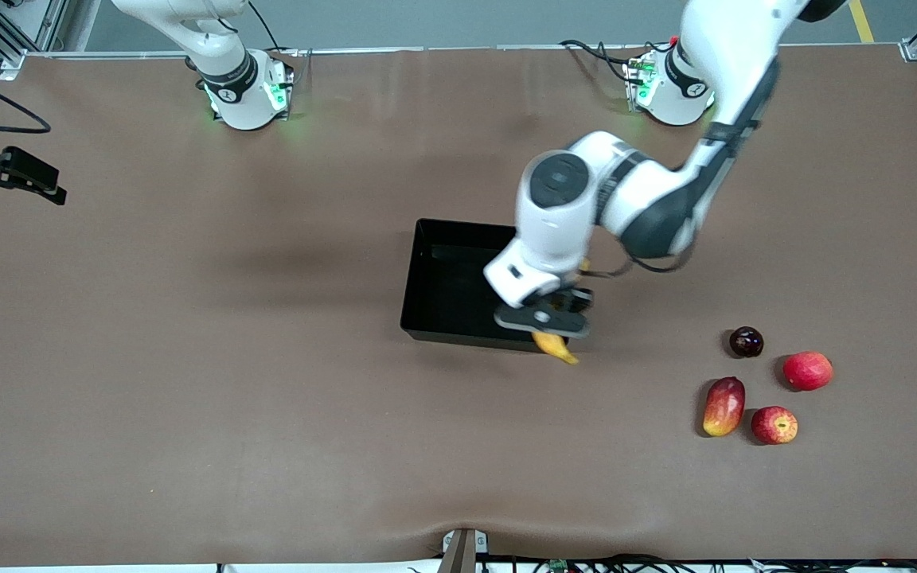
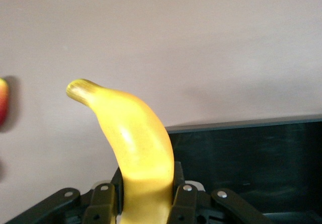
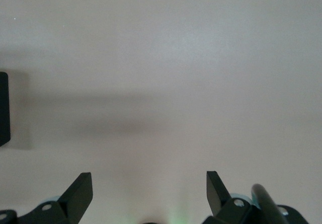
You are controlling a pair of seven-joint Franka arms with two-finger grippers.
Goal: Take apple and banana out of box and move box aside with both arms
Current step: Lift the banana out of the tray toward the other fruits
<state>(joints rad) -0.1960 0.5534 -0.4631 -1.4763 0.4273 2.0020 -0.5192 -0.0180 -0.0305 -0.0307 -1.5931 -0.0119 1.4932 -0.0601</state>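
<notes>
Front view: banana [image 1: 556, 347] leaving the box [image 1: 446, 286]
Left tool [image 1: 544, 320] clamps it over the box's edge; apple [image 1: 774, 425] already out; right tool [image 3: 149, 189] waits open; box unmoved.

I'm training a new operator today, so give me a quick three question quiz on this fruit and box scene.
1. True or false: the apple lies in the box.
2. What is the left gripper holding?
A. the banana
B. nothing
3. Fill in: the right gripper hangs ____ over bare table.

Key: 1 false, it sits on the table among other fruits; 2 A; 3 open.
</notes>
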